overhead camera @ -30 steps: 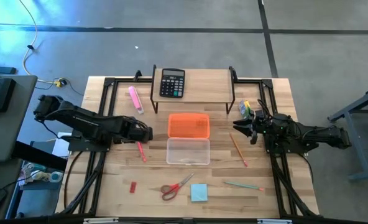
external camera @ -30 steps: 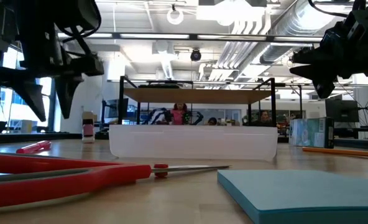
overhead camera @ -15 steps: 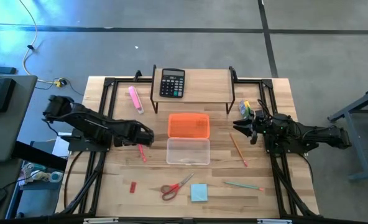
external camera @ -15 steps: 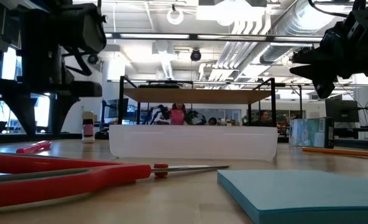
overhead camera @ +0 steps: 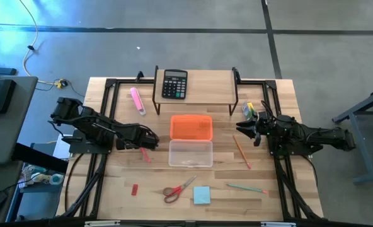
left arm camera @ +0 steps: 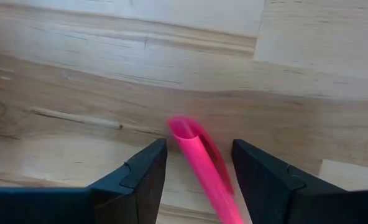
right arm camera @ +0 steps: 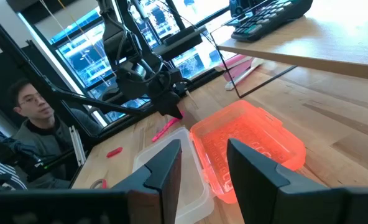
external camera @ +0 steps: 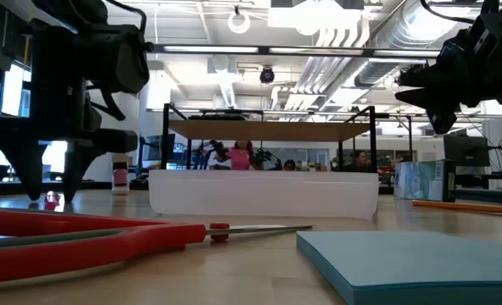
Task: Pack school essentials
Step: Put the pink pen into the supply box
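Pale wooden planks (overhead camera: 117, 176) carry the whole scene. On them, left of the clear box (overhead camera: 190, 153), lies the red pen (left arm camera: 204, 167), and the left gripper (left arm camera: 197, 168) is down over it, fingers parted on either side, not clamped. Toward the front edge lie red-handled scissors (overhead camera: 178, 189), a light-blue sticky-note pad (overhead camera: 201, 195) and a green pencil (overhead camera: 246, 188). An orange lid (overhead camera: 191, 127) sits just behind the box. Off at the right edge the right gripper (right arm camera: 202, 171) hangs spread and empty.
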`<state>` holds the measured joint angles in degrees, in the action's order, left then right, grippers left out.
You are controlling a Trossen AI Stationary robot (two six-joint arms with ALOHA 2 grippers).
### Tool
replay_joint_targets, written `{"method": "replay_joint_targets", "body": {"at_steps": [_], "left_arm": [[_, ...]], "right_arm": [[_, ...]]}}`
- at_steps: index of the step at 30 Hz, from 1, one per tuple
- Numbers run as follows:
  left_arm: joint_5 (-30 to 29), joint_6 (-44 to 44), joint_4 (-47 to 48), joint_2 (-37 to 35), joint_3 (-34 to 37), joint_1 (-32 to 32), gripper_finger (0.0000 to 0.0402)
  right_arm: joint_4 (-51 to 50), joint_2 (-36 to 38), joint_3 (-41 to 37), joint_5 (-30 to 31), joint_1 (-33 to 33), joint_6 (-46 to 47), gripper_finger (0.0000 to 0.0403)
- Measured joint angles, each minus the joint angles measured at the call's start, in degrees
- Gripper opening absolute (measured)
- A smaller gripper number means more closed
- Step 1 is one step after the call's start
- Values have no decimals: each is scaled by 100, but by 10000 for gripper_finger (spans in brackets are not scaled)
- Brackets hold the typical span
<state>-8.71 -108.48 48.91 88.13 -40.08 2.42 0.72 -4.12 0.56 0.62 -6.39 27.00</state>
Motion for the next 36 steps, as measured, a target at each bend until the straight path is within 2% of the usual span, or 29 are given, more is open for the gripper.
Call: {"method": "replay_joint_targets", "body": {"at_steps": [6, 21, 36], "left_arm": [[32, -1, -40, 38, 3, -2, 161], [16, 111, -161, 48, 7, -2, 56], [-21, 282, -231, -83, -5, -4, 53]], "right_arm": [[-1, 0, 1, 0, 2, 0, 122], [1, 0, 2, 0, 1, 0, 122], [-1, 0, 0, 0, 2, 0, 122]]}}
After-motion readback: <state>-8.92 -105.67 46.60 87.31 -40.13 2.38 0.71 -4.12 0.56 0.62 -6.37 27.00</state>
